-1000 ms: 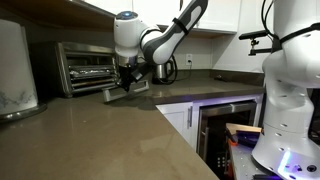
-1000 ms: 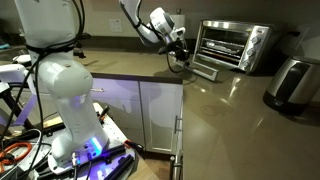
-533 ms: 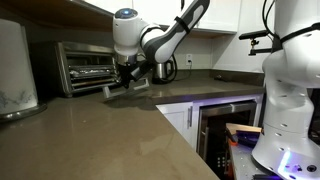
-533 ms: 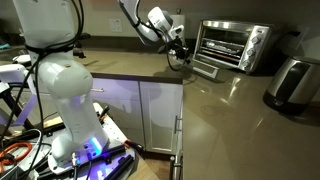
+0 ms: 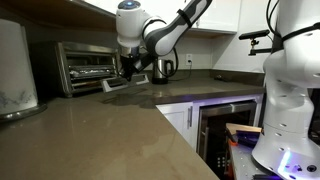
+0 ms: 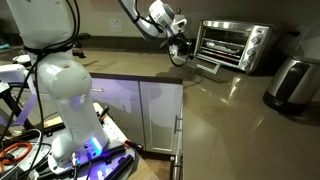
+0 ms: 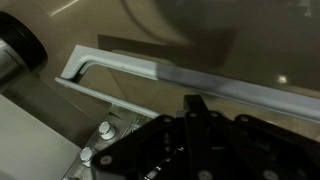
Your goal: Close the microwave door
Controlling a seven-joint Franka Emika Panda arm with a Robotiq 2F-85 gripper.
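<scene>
While the door hangs open, an exterior view runs from a large white appliance at the far left to the microwave beside it, set at the back of the brown surface with its dark inside and wire rack showing. The door slopes down and forward from the microwave's lower front edge, and its free edge is low over the surface. Just right of it, the fingers point downward at that free edge, under the white arm, which reaches in from the upper right. A silver kettle stands behind the arm, then comes a black glass-front unit under the surface, and a white robot base fills the right side. In the wrist view, the silver handle starts with a bend at the left and runs rightward along the door's edge. The fingers are clenched together with nothing between them, and their tips lie close against the door's silver frame; I cannot tell whether they touch it. In an exterior view from another side, the fingers sit just left of the door and the microwave.
</scene>
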